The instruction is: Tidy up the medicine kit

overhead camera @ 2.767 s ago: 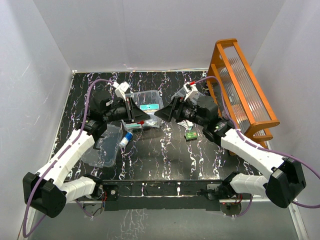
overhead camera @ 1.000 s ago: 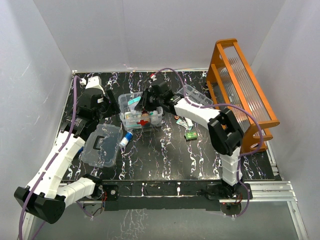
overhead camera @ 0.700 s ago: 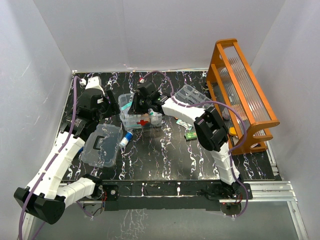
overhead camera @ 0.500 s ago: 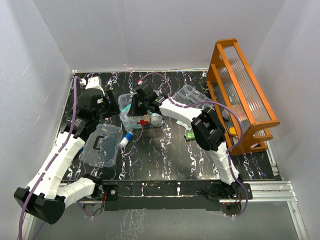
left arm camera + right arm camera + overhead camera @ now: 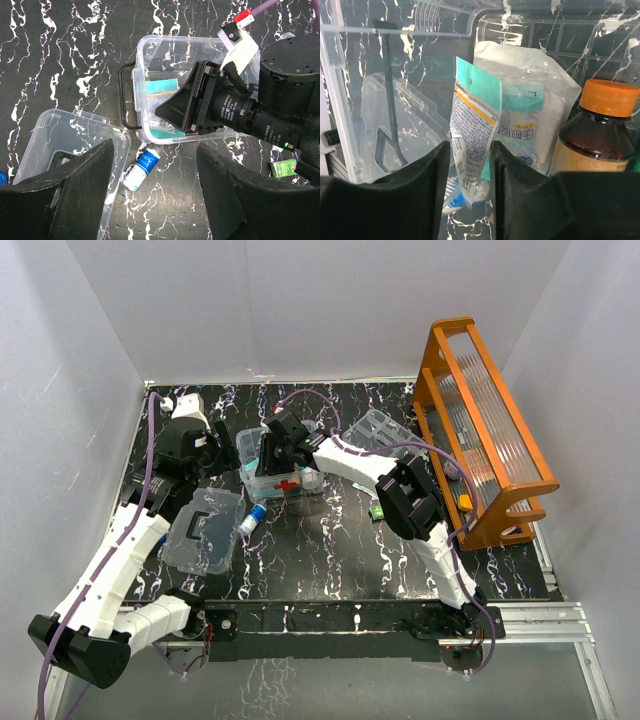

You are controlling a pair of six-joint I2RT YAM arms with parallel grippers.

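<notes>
The medicine kit's clear box (image 5: pixel 300 487) with a red cross stands at the table's back middle, its rim (image 5: pixel 141 75) plain in the left wrist view. My right gripper (image 5: pixel 275 452) reaches down into it. A teal printed packet (image 5: pixel 475 130) stands upright between the slightly parted fingers of that gripper (image 5: pixel 470 165). A white pouch (image 5: pixel 530 115) and a brown bottle with an orange cap (image 5: pixel 595 135) are inside too. The clear lid (image 5: pixel 205 530) with a black handle lies to the left. The divided tray (image 5: pixel 375 428) lies to the right. My left gripper (image 5: pixel 157 200) hovers open and empty.
A small blue-and-white bottle (image 5: pixel 252 519) lies on the table between lid and box, also seen in the left wrist view (image 5: pixel 142 169). A green packet (image 5: pixel 380 510) lies right of the box. The tall orange rack (image 5: pixel 485 420) stands along the right wall.
The right arm has swung left and lowered the teal packet into the box, and its jaws have parted a little. The left arm has stayed at the back left for the last second.
</notes>
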